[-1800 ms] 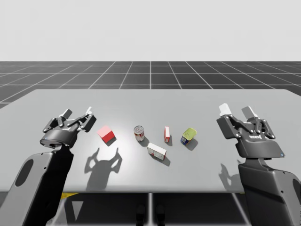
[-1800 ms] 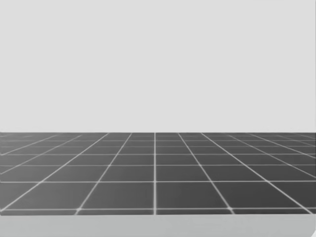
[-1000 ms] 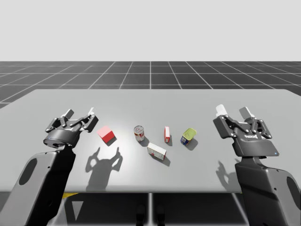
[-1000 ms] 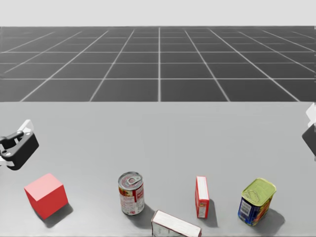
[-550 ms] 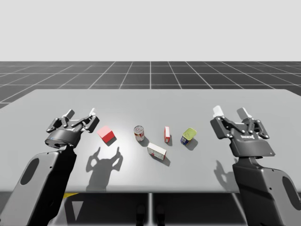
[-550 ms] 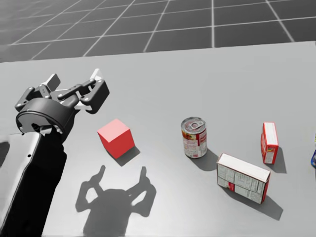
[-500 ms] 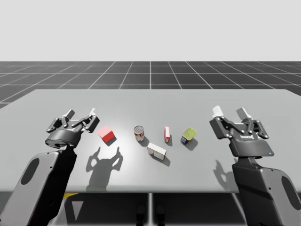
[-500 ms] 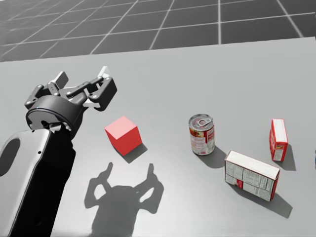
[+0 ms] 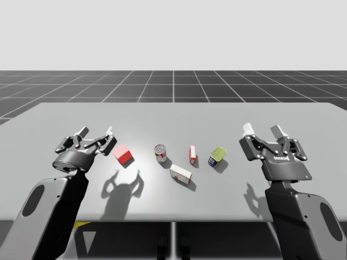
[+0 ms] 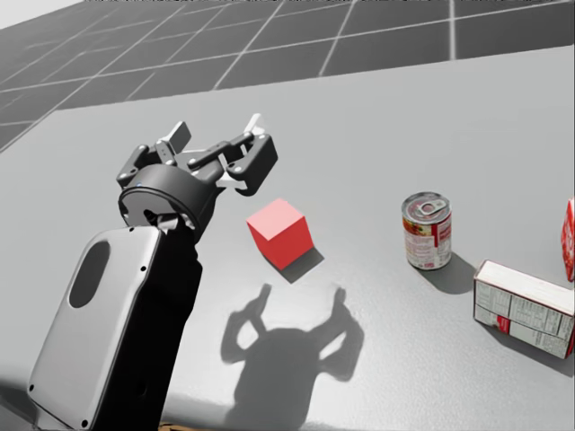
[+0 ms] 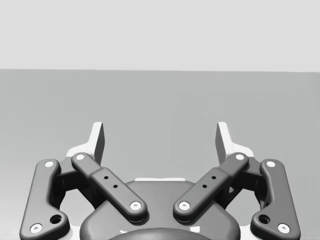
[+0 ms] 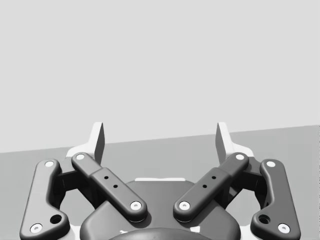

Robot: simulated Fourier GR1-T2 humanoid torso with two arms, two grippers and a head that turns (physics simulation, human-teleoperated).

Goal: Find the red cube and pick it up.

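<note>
The red cube [image 9: 123,155] [image 10: 280,232] rests on the grey table [image 9: 173,116], left of the middle. My left gripper [image 9: 96,134] [image 10: 216,135] [image 11: 161,140] hovers open just left of the cube, apart from it, with nothing between its fingers. At the table's right side my right gripper [image 9: 263,130] [image 12: 161,140] is raised and open, holding nothing.
Right of the cube stand a red-labelled can [image 9: 160,153] [image 10: 428,232], a white and red box lying flat [image 9: 180,174] [image 10: 526,308], an upright red box [image 9: 192,154] and a green-topped blue tin [image 9: 217,156]. The arms' shadows fall on the table's near half.
My head has turned down and to the left, bringing the cube and my left arm to mid-picture. Both grippers have drifted slightly inward; the objects have stayed put.
</note>
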